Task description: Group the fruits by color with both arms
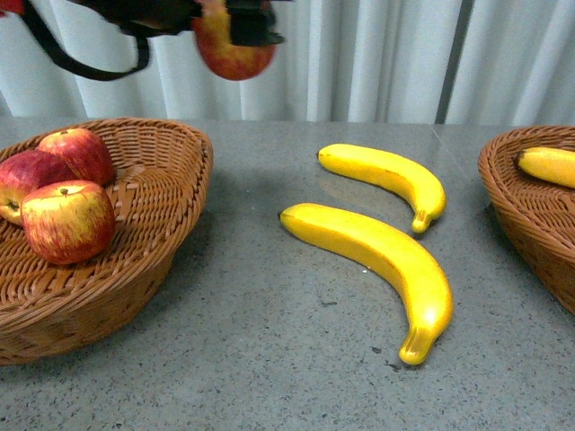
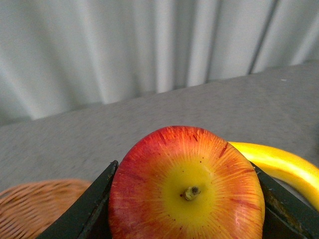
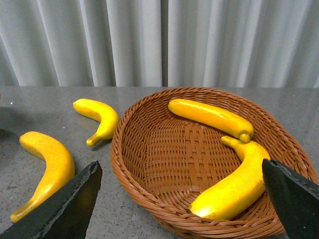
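Left wicker basket (image 1: 166, 193), right wicker basket (image 1: 517, 211) well apart on grey tabletop (image 1: 260, 359); pale curtain (image 1: 377, 54) behind, probably fabric.

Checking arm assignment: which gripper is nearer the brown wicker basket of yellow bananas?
Right. Right gripper hovers at the banana basket; left gripper holds a red apple near the apple basket.

At the top edge the left gripper (image 1: 216, 18) clamps a raised apple (image 1: 235, 56), red and yellow, in the air before the pale curtain (image 1: 377, 54). Below it on the grey table (image 1: 269, 359) the left basket (image 1: 175, 180) holds three apples: back apple (image 1: 83, 153), edge apple (image 1: 22, 181) and front apple (image 1: 68, 221), all touching. Two bananas lie mid-table, apart: far banana (image 1: 386, 173) and near banana (image 1: 377, 247). The right basket (image 1: 521, 211) holds a cut-off banana (image 1: 548, 165).
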Tool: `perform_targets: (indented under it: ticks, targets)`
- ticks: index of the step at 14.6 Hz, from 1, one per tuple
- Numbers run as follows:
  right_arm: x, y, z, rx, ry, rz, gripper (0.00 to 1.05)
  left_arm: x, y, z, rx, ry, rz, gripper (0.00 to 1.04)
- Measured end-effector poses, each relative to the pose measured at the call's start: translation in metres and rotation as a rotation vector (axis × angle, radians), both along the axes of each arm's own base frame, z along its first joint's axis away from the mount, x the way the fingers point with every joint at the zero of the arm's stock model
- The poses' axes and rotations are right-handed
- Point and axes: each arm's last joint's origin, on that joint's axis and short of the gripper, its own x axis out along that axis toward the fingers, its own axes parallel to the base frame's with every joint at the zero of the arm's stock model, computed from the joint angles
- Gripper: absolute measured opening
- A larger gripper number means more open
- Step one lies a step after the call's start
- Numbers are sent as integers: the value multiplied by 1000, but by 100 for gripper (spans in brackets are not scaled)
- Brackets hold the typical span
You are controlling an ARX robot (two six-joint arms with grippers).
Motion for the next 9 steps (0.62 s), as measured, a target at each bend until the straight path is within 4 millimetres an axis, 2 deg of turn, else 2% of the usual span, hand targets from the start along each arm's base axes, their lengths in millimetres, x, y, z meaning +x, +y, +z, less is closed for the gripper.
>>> perform_targets:
  ticks: [4, 6, 9]
  targets:
    - [0, 0, 0, 0, 0, 0, 98, 3, 72, -22, -31, 128, 302, 64]
    - [0, 0, 0, 0, 0, 0, 98, 6, 81, -27, -55, 146, 313, 64]
    - [0, 0, 0, 0, 0, 0, 98, 13, 79, -50, -52, 214, 293, 64]
